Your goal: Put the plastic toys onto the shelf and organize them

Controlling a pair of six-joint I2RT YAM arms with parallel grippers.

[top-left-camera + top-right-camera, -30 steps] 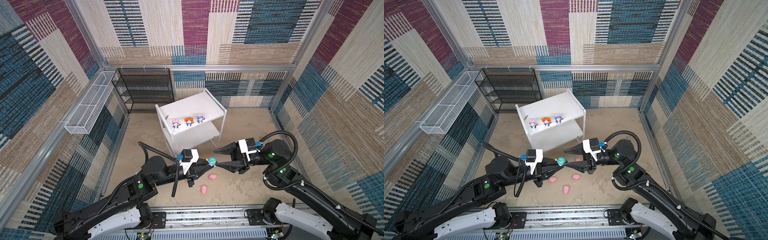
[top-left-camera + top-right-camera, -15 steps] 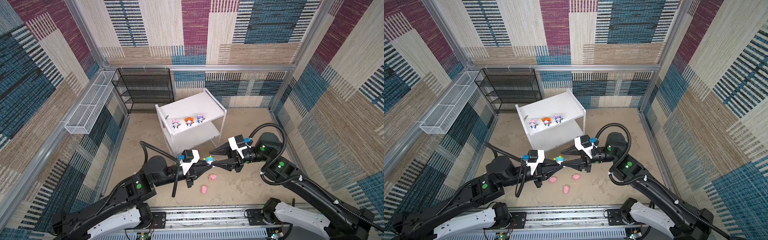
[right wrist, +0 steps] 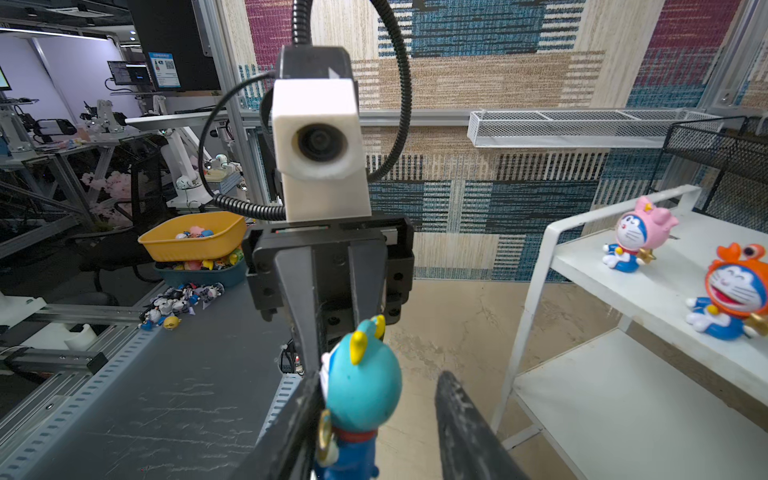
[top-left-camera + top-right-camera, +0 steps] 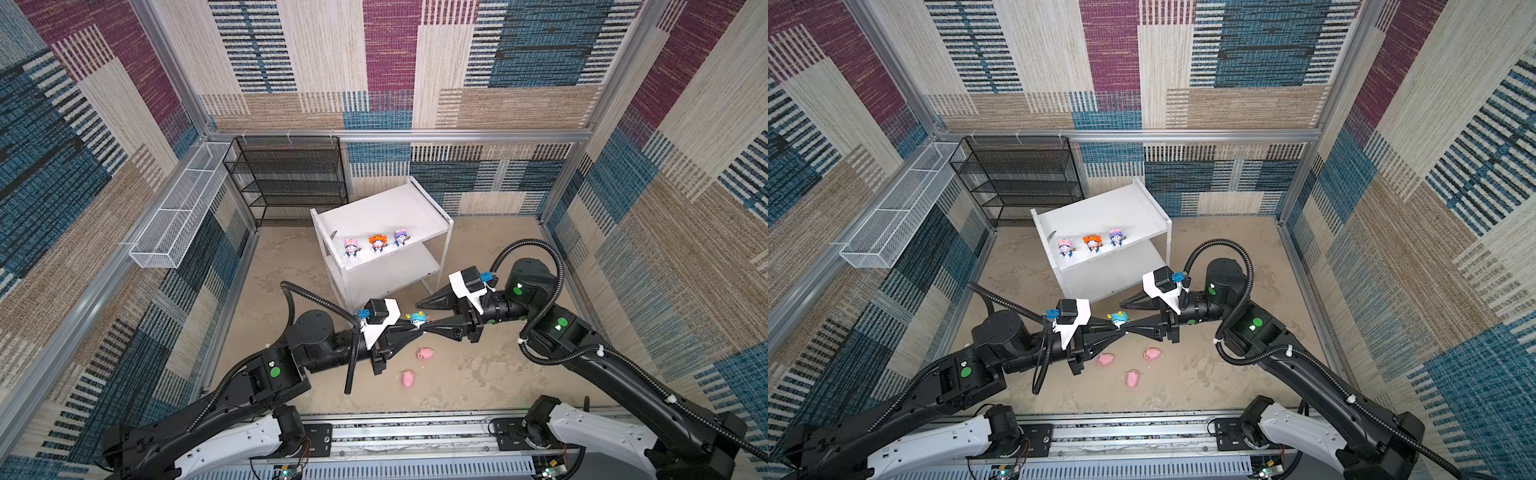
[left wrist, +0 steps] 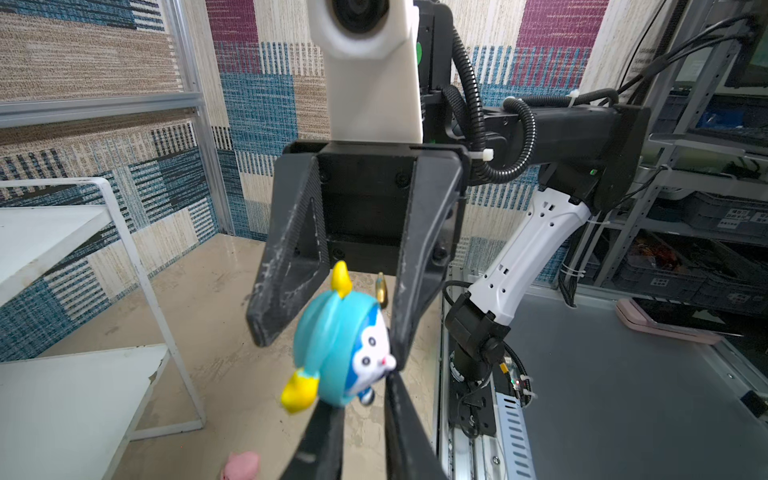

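Left gripper [image 4: 419, 328] clamped on teal figurine [image 4: 417, 319]; right gripper [image 4: 421, 316], at its 3 o'clock, jaws parted astride same; pigs [image 4: 1132, 378] at 6 o'clock.

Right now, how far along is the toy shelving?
Done: pink figure, orange figure and purple figure sit on the shelf, top board. In hand: the left gripper pinches the teal figure, right gripper open around it. To do: that figure plus four pigs on the floor.
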